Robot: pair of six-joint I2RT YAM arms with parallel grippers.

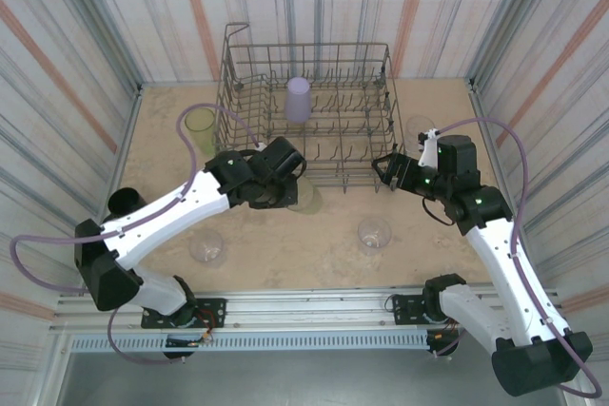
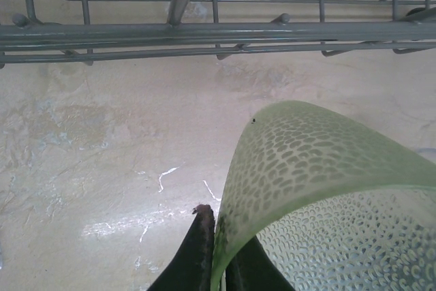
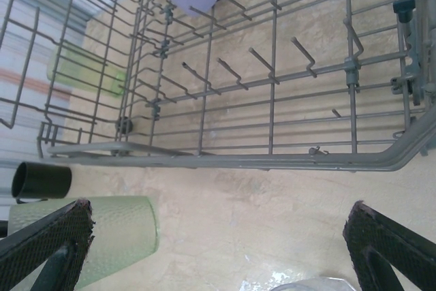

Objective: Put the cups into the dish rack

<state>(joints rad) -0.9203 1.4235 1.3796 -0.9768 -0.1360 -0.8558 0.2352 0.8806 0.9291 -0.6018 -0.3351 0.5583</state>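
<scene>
The left arm [image 1: 162,221] reaches from the lower left toward the centre of the frame; the left gripper [image 1: 290,189] pinches the wall of a green cup [image 2: 320,189] between closed fingers [image 2: 201,250]. The right arm [image 1: 504,254] bends up from the lower right, and the right gripper [image 1: 383,170] has its jaws wide apart.

Logged: dish rack [image 1: 333,130] grey; lavender cup [image 1: 298,99] plain, opaque; yellow-green cup [image 2: 320,182] translucent, covered in small crescent flecks; clear cup [image 1: 374,233] colourless; tabletop [image 1: 285,244] mottled beige; walls [image 1: 86,35] grey-white striped, orange bands.
</scene>
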